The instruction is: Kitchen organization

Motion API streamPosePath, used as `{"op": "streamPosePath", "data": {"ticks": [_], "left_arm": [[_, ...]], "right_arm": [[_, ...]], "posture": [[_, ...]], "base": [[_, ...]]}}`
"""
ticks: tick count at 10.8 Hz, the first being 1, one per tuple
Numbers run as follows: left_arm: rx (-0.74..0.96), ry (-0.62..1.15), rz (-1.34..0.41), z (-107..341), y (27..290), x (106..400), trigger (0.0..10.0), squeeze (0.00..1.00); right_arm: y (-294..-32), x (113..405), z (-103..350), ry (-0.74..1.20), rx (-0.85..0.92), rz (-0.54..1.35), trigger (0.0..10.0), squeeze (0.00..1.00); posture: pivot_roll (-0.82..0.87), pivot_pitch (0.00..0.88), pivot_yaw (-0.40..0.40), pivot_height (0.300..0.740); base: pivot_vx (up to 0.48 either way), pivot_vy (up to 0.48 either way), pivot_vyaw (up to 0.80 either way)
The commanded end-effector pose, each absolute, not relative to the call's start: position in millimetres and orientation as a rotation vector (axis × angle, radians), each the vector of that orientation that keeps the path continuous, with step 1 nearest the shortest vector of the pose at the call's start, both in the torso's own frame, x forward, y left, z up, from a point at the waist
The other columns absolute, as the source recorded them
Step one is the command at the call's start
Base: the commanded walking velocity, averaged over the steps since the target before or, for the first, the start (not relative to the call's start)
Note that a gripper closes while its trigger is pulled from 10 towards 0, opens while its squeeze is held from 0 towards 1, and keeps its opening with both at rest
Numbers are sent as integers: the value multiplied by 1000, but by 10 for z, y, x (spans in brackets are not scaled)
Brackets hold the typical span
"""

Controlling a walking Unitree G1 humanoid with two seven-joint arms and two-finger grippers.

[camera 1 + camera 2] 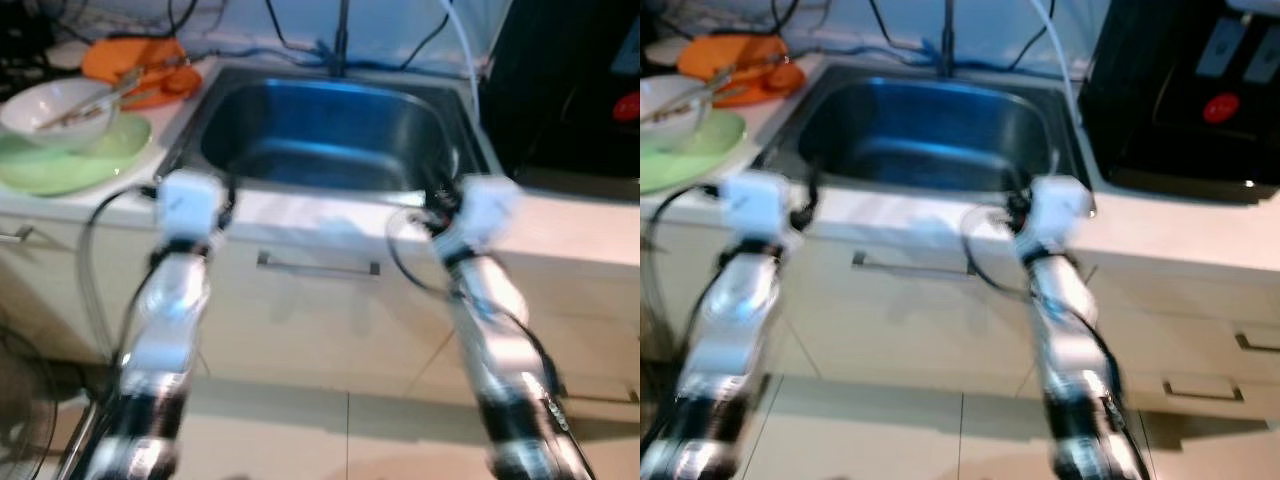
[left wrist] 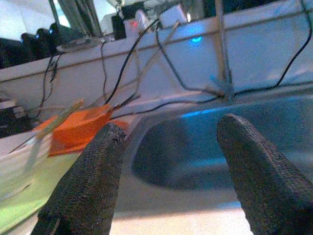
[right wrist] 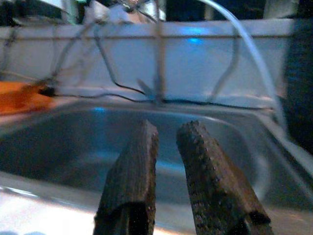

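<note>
A steel sink is set into the pale counter straight ahead. To its left a white bowl holding utensils rests on a green plate, with an orange plate behind them. Both silver arms reach toward the sink's front rim. My left gripper is open, its fingers spread wide over the sink's near left corner, nothing between them. My right gripper points into the basin with its fingers almost together and nothing held.
A faucet and several dark cables run along the back wall. A black appliance stands on the counter at the right. Under the sink is a drawer with a metal handle. A fan stands on the floor at lower left.
</note>
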State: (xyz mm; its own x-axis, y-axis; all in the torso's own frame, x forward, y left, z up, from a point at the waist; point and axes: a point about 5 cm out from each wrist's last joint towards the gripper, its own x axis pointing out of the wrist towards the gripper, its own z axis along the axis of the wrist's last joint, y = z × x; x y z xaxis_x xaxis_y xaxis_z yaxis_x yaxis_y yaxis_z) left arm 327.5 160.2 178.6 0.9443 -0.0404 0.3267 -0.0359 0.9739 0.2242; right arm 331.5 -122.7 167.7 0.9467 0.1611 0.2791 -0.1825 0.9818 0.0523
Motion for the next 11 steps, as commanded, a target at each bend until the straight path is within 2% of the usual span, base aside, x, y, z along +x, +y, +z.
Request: {"op": "streamPosePath", "data": {"ticks": [1,2,3,4,11], "left_arm": [[214,-324,-31,1789,1526,3321,10000,0],[192,-333,-82,1830,1359,3395,10000,0],[188,-341,-92,1847,1321,3409,10000,0],[183,-348,-96,1857,1298,3427,10000,0],[176,-348,-99,1830,1309,3448,10000,0]], "right_arm": [[-1229,3371,1639,-238,90,154,10000,0],[-1122,3493,1724,-240,113,152,10000,0],[-1089,3508,1737,-236,115,166,10000,0],[-1070,3511,1717,-227,114,180,10000,0],[-1099,3497,1656,-235,145,166,10000,0]], "posture": [[6,6,-36,740],[17,8,-41,740],[20,9,-43,740],[23,10,-45,740],[21,18,-41,740]], "base": [[0,0,0],[0,337,0],[0,341,0],[0,341,-800],[0,356,0]]}}
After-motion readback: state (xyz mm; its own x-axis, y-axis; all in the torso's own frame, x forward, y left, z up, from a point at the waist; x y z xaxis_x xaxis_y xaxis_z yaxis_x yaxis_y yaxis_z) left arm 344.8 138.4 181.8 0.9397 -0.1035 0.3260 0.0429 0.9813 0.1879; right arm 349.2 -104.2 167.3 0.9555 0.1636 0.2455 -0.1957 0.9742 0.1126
